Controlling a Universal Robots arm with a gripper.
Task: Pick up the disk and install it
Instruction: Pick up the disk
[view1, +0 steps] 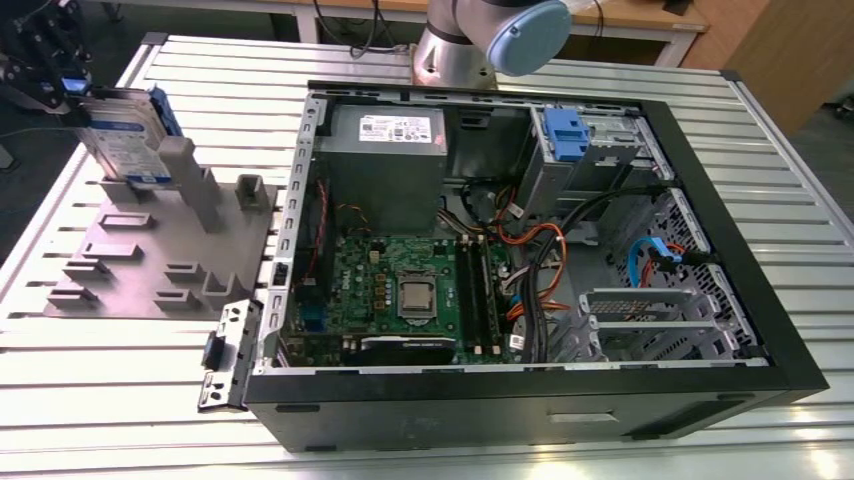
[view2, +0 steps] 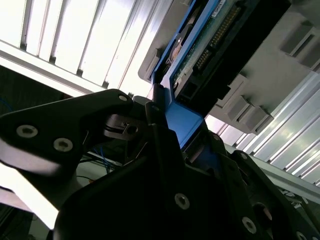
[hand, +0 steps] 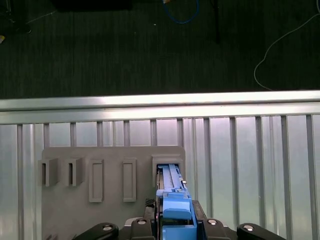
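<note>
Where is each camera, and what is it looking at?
Exterior view: off the arm, high up, looking down on the table, the computer case, part of the arm and the gripper.
First wrist view: on the wrist, looking down past the gripper at the grey holder plate and the floor.
Second wrist view: on the wrist, close along the gripper's fingers.
Shared: all three show the disk, gripped by its blue frame.

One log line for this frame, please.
gripper: shut on disk | disk: upright at grey stand | computer case: open, disk not installed
</note>
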